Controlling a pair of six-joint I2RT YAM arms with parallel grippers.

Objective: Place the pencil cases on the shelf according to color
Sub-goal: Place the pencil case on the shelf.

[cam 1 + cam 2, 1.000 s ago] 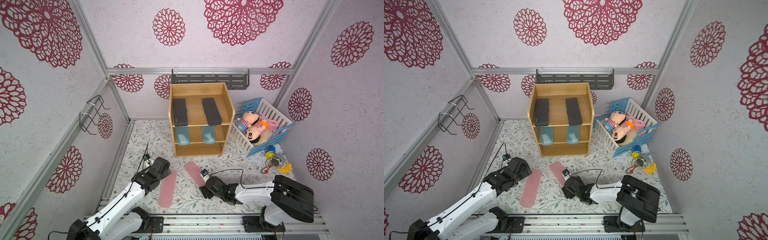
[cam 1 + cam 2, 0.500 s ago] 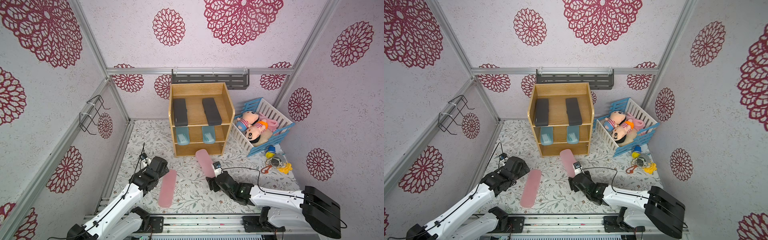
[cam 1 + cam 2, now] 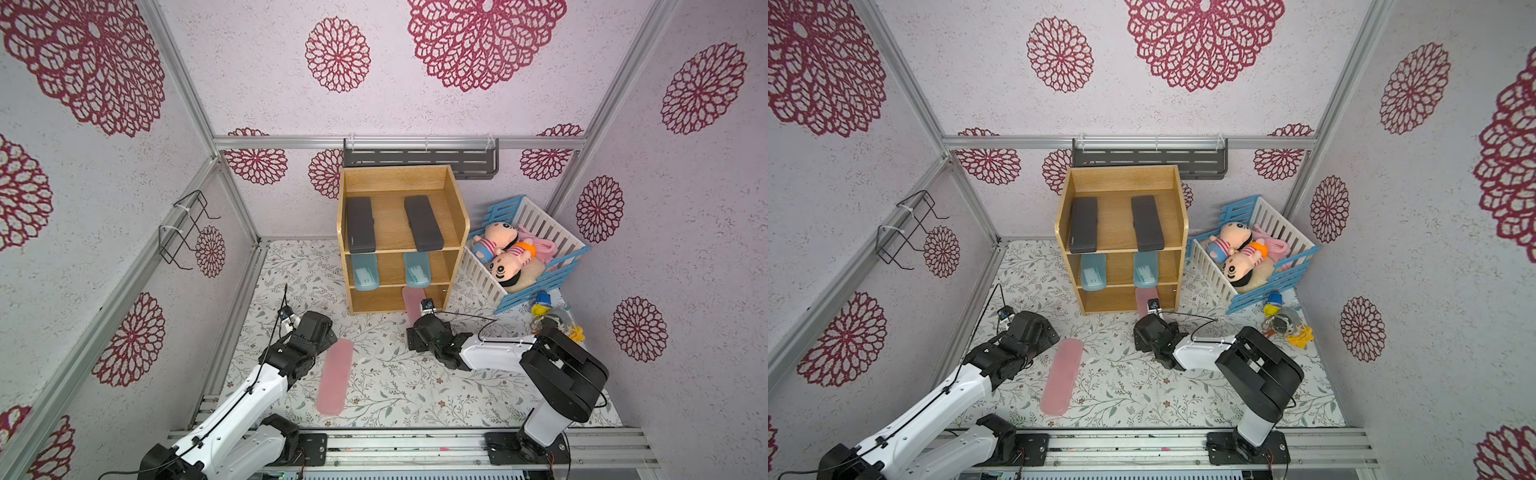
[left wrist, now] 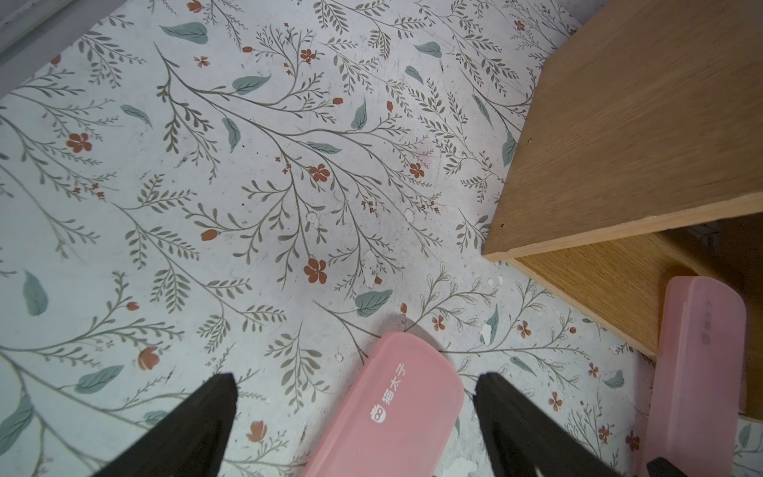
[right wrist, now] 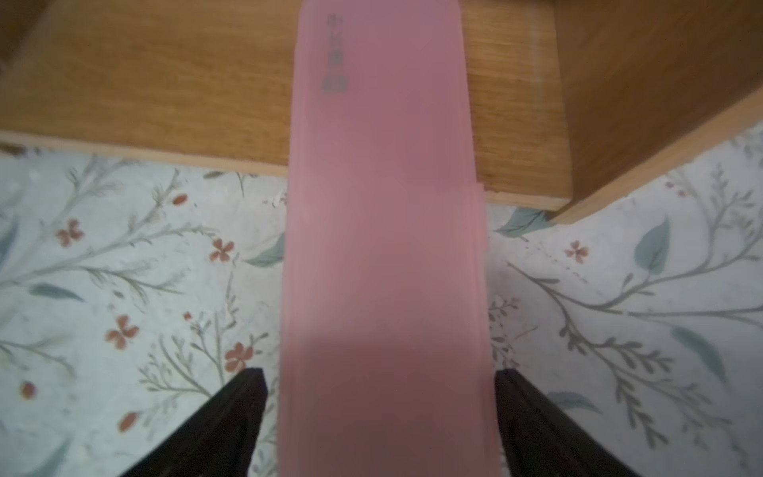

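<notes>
The shelf (image 3: 390, 226) stands just ahead of the right gripper (image 5: 380, 376) and is sorted by colour. Two black cases (image 3: 360, 224) lie on the top tier and two blue cases (image 3: 365, 272) on the middle one, so the bottom tier looks meant for pink. One pink case (image 5: 384, 186) runs lengthwise out from between that gripper's fingers. Its far end is on the bottom board and its near end over the flowered mat (image 4: 289, 165). The fingers are spread clear of both edges and grip nothing, apparently leaving the case to lie there. The other pink case (image 4: 396, 409) lies flat on the mat below the fingers of the left gripper (image 4: 356, 378), which are wide apart and empty, not yet lined up for a pinch across its width.
</notes>
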